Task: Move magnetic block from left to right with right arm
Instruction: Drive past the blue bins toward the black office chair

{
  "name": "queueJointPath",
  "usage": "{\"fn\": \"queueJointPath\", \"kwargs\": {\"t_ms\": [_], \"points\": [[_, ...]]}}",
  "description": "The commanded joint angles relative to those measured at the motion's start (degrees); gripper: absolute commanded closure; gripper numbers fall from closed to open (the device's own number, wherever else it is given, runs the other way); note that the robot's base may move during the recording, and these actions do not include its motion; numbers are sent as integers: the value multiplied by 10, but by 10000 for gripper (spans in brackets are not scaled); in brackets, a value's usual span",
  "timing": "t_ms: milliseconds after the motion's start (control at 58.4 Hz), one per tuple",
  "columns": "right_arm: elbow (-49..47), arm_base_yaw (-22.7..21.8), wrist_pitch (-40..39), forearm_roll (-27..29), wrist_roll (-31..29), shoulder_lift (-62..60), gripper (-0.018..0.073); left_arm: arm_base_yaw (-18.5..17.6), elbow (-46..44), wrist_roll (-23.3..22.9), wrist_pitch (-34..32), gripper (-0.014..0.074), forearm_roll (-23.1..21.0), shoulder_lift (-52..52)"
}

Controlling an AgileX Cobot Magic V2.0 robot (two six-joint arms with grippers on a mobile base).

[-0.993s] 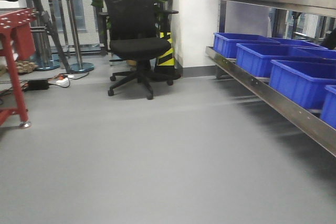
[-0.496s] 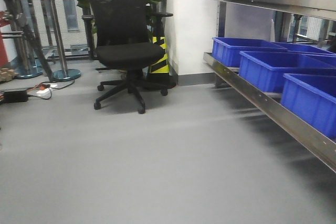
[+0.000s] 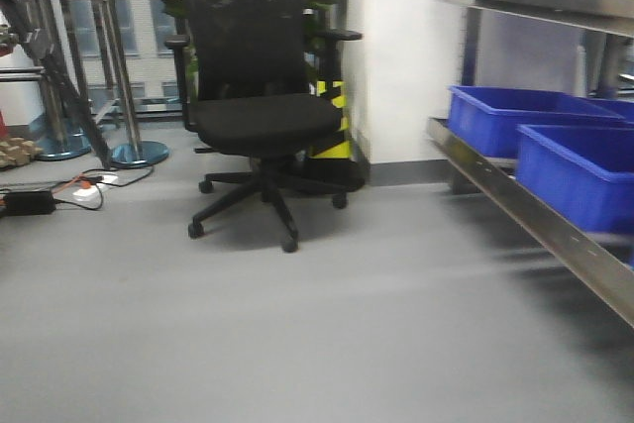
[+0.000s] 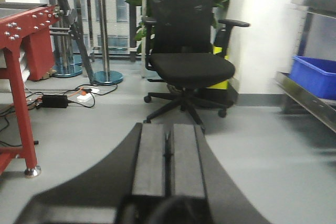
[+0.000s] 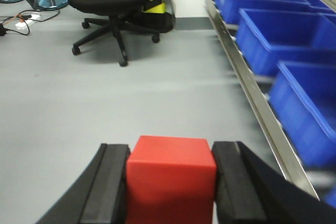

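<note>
One magnetic block (image 5: 171, 179), red cube: clamped between both fingers of right tool (image 5: 171, 156), carried above grey floor (image 5: 173, 93). Left tool (image 4: 167, 140): fingers pressed together, nothing between. Judged step: transit w/ block. Advice: hold clamp firm, arm level, no jerks. Steer clear of blue bins (image 5: 278, 35) at right and office chair (image 3: 263, 96) ahead. Drop-off spot not visible.

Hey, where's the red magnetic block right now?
In the right wrist view, bottom centre, the magnetic block sits clamped between the right gripper's black fingers, over grey floor, with blue bins to its right.
</note>
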Motion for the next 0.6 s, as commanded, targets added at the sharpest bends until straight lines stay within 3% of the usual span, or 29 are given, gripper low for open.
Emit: {"fn": "queueJointPath", "kwargs": {"t_ms": [0, 582], "points": [[-16, -2, -48, -8, -6, 11, 326, -3, 5, -3, -48, 722, -3, -6], [-16, -2, -48, -8, -6, 11, 326, -3, 5, -3, -48, 722, -3, -6]]}}
